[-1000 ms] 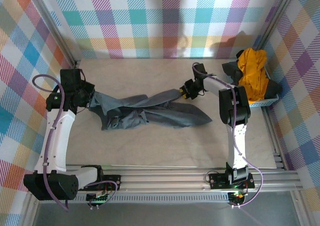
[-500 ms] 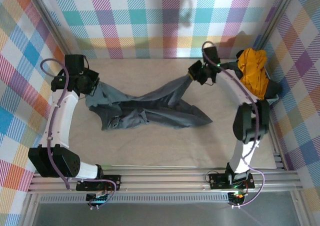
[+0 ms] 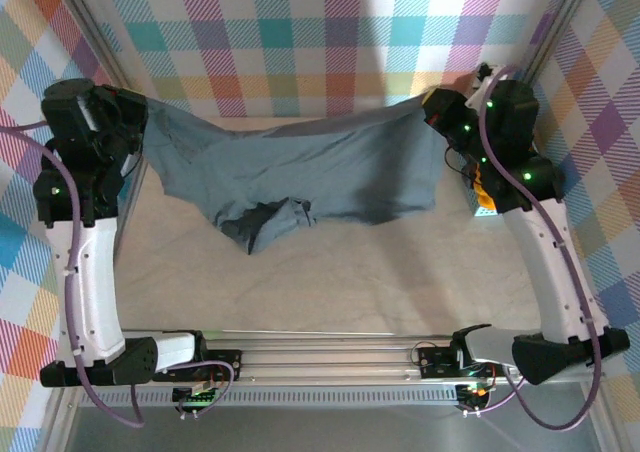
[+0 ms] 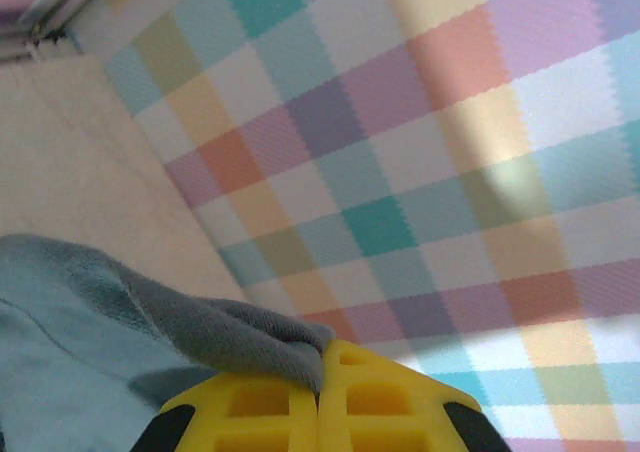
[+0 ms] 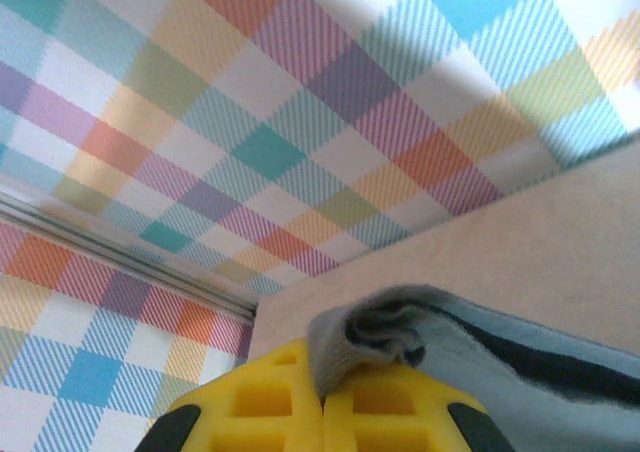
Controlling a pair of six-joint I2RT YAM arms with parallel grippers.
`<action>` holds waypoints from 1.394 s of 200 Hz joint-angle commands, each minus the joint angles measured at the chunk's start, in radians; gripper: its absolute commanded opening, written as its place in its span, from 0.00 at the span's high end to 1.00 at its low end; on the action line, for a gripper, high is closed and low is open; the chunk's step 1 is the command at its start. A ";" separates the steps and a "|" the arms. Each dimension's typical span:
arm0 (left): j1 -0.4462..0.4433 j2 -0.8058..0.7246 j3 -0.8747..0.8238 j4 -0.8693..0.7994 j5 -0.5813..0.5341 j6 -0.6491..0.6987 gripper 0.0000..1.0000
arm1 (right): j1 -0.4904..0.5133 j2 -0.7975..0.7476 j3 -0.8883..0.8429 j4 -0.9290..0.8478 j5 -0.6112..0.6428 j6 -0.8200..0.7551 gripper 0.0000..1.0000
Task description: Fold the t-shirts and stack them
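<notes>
Both hands are clenched on cloth. The left hand (image 3: 133, 124) and the right hand (image 3: 437, 109) each pinch a corner of the slate-grey t-shirt (image 3: 300, 167), which hangs stretched between them, its bunched lower edge drooping toward the tabletop (image 3: 330, 282). No fold has been made and nothing is stacked; a mustard t-shirt (image 3: 484, 188) waits near the right hand. A second earlier the grey shirt lay twisted on the tabletop with the right hand low and the left hand higher; they have since risen and drawn wide apart.
</notes>
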 commanded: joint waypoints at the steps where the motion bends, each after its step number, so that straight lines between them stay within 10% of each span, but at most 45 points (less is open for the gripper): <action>1: 0.011 0.074 0.075 0.037 -0.015 -0.019 1.00 | 0.002 0.049 0.014 0.055 0.019 -0.052 1.00; 52: 0.015 0.506 0.359 0.029 0.260 -0.082 1.00 | -0.082 0.444 0.333 0.038 -0.170 0.096 1.00; 91: 0.039 0.988 0.980 0.053 0.482 -0.186 1.00 | -0.125 0.844 0.945 -0.129 -0.224 0.062 1.00; 121: 0.081 1.033 1.026 0.329 0.549 -0.326 1.00 | -0.204 1.056 1.362 -0.154 -0.274 0.155 1.00; 221: 0.097 0.650 0.845 0.154 0.555 -0.083 1.00 | -0.293 0.640 0.903 0.001 -0.352 0.069 1.00; 279: 0.094 0.101 0.231 0.442 0.327 0.011 1.00 | -0.293 0.125 0.291 0.320 -0.242 -0.005 1.00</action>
